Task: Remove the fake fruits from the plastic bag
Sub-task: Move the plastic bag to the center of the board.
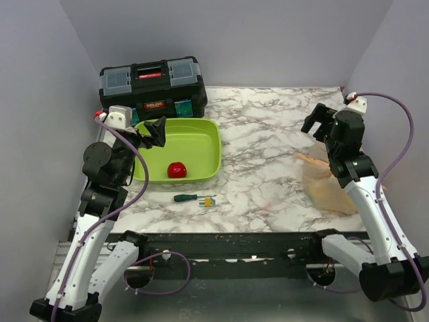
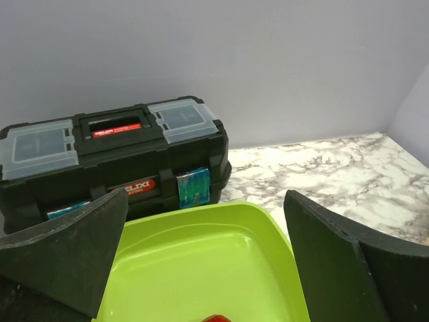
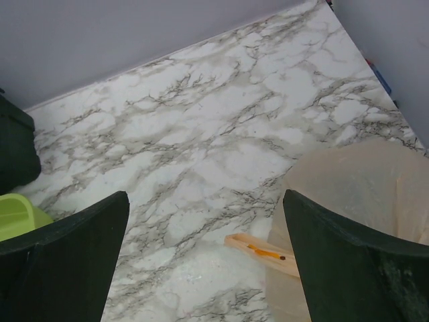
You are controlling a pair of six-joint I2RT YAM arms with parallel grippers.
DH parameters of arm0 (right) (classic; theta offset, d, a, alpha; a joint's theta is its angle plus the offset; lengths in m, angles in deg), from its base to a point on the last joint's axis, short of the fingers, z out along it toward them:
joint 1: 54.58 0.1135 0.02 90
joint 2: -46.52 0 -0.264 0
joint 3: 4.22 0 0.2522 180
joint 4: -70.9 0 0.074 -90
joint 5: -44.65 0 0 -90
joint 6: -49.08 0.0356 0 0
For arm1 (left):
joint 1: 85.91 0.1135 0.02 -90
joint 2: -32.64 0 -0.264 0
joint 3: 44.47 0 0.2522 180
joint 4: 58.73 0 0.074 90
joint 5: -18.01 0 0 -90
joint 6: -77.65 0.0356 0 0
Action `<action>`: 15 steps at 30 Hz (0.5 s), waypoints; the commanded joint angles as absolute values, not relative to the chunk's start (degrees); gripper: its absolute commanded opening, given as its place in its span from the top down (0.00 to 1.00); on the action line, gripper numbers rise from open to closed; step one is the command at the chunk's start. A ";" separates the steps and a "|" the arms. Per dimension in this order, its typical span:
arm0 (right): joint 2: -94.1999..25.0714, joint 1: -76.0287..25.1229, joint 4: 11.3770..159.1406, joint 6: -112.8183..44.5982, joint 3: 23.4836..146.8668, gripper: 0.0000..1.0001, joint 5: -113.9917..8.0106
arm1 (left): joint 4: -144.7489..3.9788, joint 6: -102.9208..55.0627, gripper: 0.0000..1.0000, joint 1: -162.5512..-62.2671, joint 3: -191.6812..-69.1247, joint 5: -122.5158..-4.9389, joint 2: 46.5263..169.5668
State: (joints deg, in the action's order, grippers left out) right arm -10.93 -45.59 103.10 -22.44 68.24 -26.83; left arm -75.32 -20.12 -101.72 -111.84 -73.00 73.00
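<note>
The peach-orange plastic bag (image 1: 327, 185) lies crumpled on the marble table at the right. In the right wrist view the bag (image 3: 362, 194) sits at the lower right, with a handle strip (image 3: 265, 251) pointing left. One fake fruit shows, in the tray; whether any are inside the bag cannot be told. My right gripper (image 1: 319, 127) is open and empty, raised above the bag's far end; it also shows in the right wrist view (image 3: 204, 261). My left gripper (image 1: 153, 134) is open and empty above the far left of the lime-green tray (image 1: 213, 144); it also shows in the left wrist view (image 2: 204, 261).
The shiny red fake fruit lies in the tray and peeks into the left wrist view (image 2: 216, 318). A black toolbox (image 1: 151, 84) stands behind the tray. A green-handled screwdriver (image 1: 194, 198) lies in front of the tray. Grey walls enclose the table.
</note>
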 commanded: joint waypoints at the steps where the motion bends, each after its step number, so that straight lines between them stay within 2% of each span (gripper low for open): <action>1: -10.50 -45.57 102.39 -21.54 68.73 0.00 -24.25 | -75.15 -20.51 0.01 -101.44 -111.25 -67.52 73.20; 7: -9.05 -45.64 103.27 -19.95 67.45 0.00 -20.95 | -75.09 -21.45 0.01 -101.38 -110.48 -66.03 73.07; 15: -10.57 -45.62 111.56 -12.91 67.00 0.00 -14.35 | -75.01 -22.81 0.01 -101.90 -109.46 -62.92 73.37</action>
State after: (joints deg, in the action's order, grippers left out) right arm -10.34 -45.59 105.96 -17.79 68.15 -19.81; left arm -75.25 -21.80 -101.72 -109.87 -65.90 73.55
